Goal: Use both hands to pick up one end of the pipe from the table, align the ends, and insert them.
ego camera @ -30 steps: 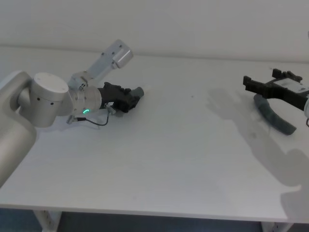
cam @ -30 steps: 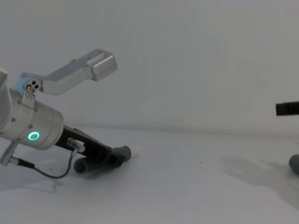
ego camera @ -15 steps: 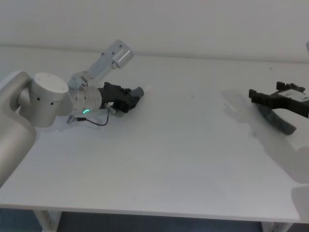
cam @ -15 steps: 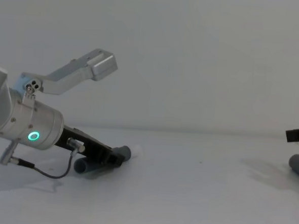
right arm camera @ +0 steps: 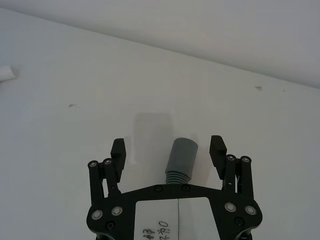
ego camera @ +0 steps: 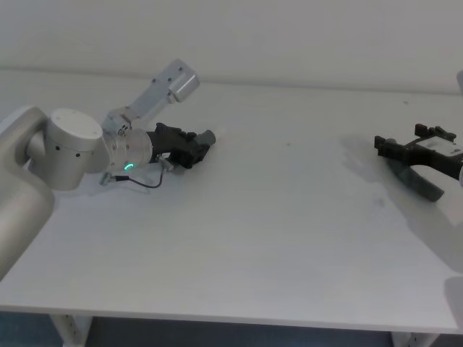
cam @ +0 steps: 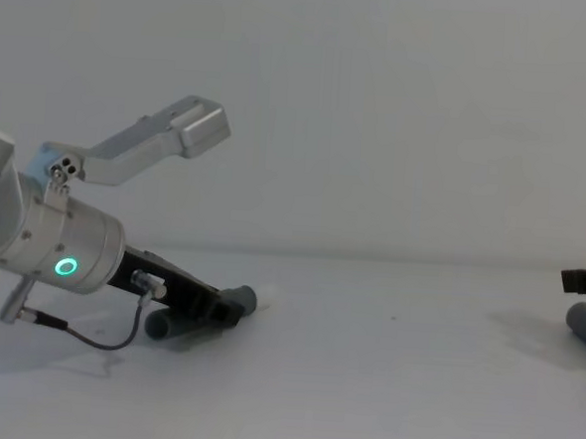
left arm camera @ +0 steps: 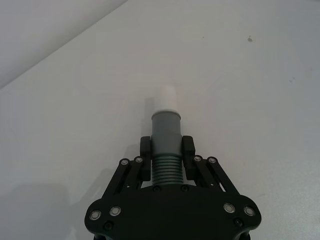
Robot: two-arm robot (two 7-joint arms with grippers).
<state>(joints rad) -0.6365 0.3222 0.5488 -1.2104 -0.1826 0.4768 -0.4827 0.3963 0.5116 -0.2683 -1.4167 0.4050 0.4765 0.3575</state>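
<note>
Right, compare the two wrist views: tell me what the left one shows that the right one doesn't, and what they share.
Left wrist view: the left gripper shut on the collared pipe piece, its whitish tip poking out ahead. Right wrist view: the right gripper open, fingers still above the plain grey pipe piece. Both: the white table beneath.

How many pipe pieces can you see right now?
2. The white-tipped piece is on the robot's left, clamped in the left gripper. The plain grey piece lies on the right, below the open right gripper.
</note>
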